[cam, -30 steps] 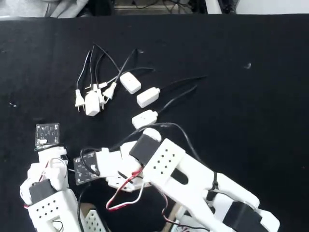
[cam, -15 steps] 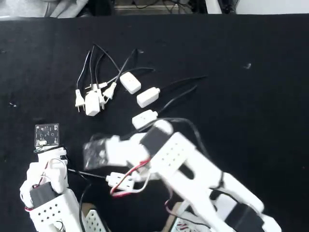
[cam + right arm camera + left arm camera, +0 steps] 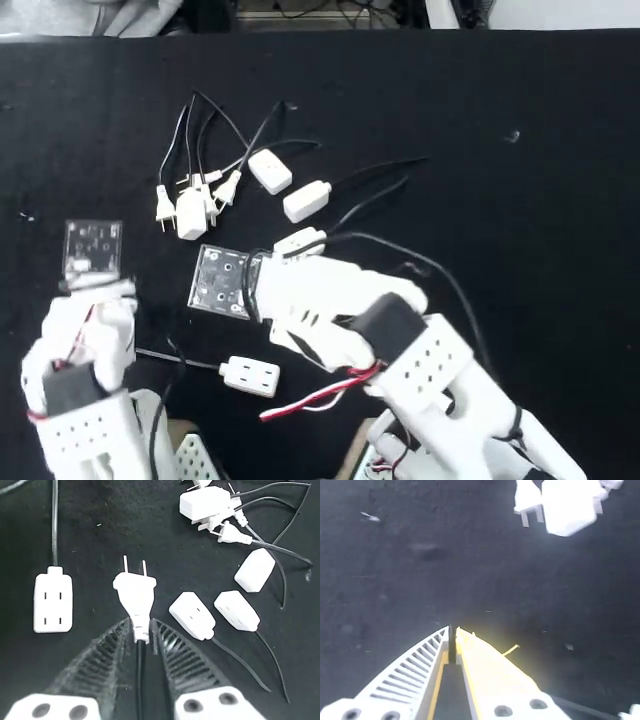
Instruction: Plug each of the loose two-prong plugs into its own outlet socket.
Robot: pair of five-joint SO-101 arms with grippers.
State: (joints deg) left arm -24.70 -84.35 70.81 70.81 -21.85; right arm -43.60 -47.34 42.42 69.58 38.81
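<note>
The right gripper (image 3: pixel 139 622) is pinching a white two-prong plug (image 3: pixel 135 592) by its narrow neck, its ribbed fingers (image 3: pixel 112 645) closed tight on it. The plug is smooth and flat-bodied, with two thin metal prongs pointing away from the fingers. It is sitting between the near socket (image 3: pixel 250 375) and the far sockets (image 3: pixel 307 200). That is making four sockets: smooth white rounded blocks on black cords, three of them in the far row. Farther left, a bunch of plugs (image 3: pixel 228 185) is lying tangled around a chunky white block (image 3: pixel 190 215); their number is hard to count. The left gripper (image 3: pixel 451 630) is staying closed over the matte black cloth (image 3: pixel 520 200) at the near left, its ribbed fingers meeting at the tips and holding nothing.
</note>
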